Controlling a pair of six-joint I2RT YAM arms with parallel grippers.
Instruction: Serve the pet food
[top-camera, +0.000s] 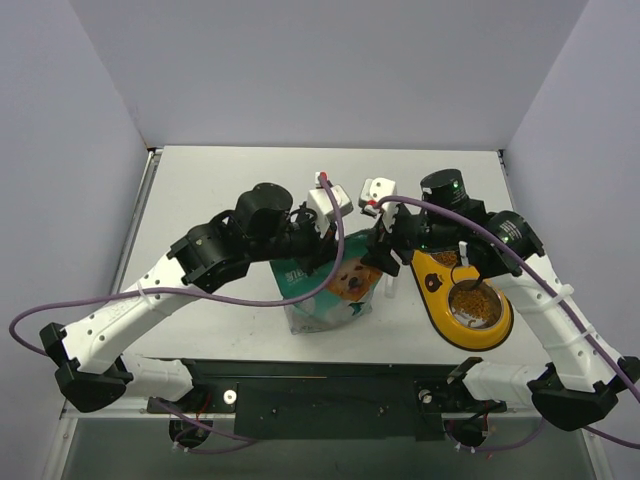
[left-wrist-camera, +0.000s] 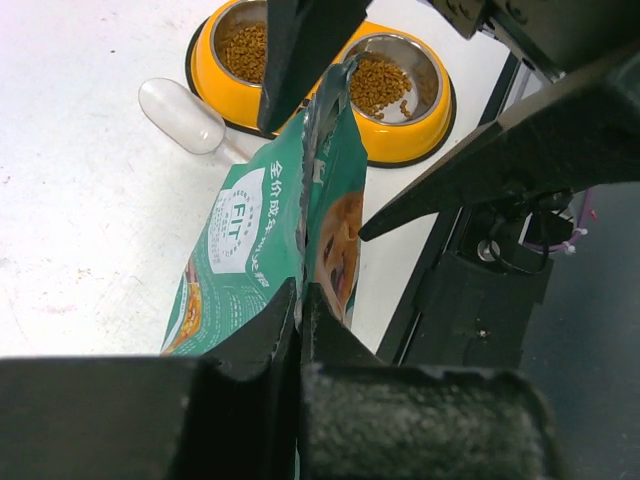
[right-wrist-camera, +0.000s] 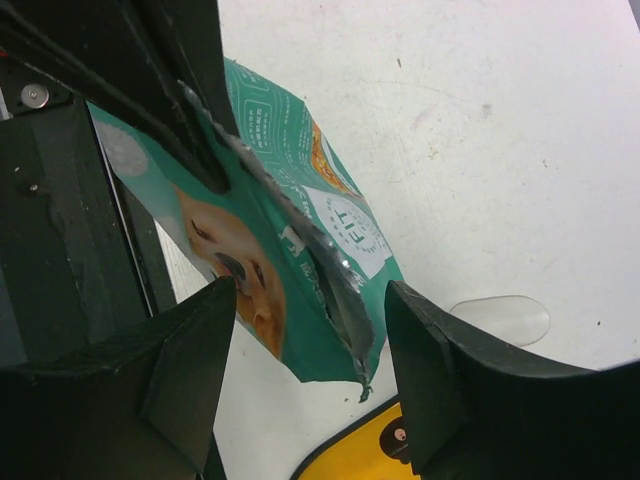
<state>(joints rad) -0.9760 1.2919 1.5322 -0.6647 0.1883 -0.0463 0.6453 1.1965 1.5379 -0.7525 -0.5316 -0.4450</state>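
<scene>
Your left end effector (left-wrist-camera: 298, 305) is clenched on the bag's (left-wrist-camera: 250, 230) top edge. Your right end effector (right-wrist-camera: 310, 300) straddles that edge, fingers apart, released. Right of the bag, kibble (left-wrist-camera: 385, 85) lies in both bowls of the yellow dish (left-wrist-camera: 420, 140).

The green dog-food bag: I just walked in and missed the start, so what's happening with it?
The left gripper is shut on the bag at one end of its opened top edge, holding it up on the table. The right gripper is open, its fingers straddling the other end of that edge without pinching it. Both cups of the yellow bowl already hold pet food, and the clear scoop lies on the table beside it.
</scene>
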